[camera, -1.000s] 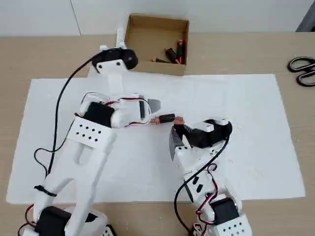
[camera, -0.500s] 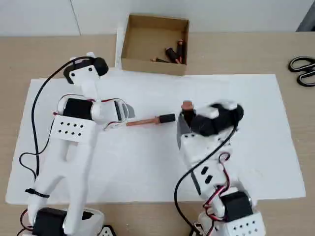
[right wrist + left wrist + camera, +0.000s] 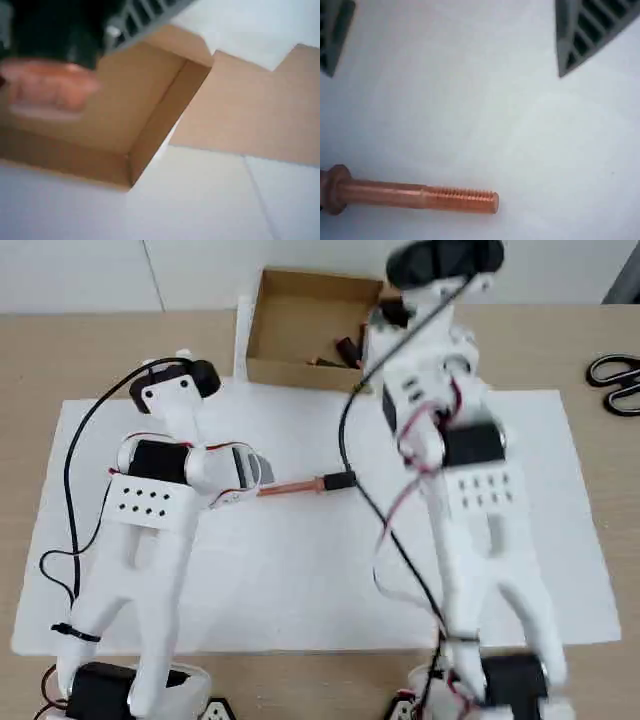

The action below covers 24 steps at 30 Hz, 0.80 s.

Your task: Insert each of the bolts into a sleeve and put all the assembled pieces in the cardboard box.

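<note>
You swung your right fingers (image 3: 142, 14) from the white sheet (image 3: 500, 490) up over the cardboard box (image 3: 165, 115), gripping a black-and-copper piece (image 3: 47, 82) ready to drop in, while your left fingers (image 3: 585, 35) stayed open above the bolt (image 3: 410, 195).

Lab bench, wooden table (image 3: 100, 350), scissors (image 3: 615, 382)

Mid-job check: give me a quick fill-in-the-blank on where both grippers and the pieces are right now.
1. The left gripper is ___ above the bolt lying on the white sheet.
2. One end of that bolt sits in a ___ sleeve.
3. The right gripper holds an assembled piece over the ___.
Missing words: open; black; cardboard box.
</note>
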Available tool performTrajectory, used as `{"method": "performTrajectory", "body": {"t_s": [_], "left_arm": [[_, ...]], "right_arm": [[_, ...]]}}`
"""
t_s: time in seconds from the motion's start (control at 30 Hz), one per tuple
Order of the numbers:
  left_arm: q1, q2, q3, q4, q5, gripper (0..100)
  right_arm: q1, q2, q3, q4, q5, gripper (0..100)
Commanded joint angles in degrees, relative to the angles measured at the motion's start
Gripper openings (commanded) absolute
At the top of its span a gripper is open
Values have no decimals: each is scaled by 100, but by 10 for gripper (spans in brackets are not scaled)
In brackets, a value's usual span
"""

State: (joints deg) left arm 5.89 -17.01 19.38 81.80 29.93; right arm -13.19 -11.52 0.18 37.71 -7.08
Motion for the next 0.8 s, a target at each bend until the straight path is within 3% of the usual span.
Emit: {"method": "performTrajectory", "body": {"t_s": [0.0, 0.4, 0.77], "left_arm": [[9, -255, -268, 26, 0, 269], [9, -255, -242, 35, 0, 269], [18, -246, -242, 149, 0, 269]], "right_arm": [[66, 1648, -1969, -40, 53, 4], [-40, 5938, -5916, -48, 9, 4], [-189, 8154, -7824, -13, 53, 8]]}}
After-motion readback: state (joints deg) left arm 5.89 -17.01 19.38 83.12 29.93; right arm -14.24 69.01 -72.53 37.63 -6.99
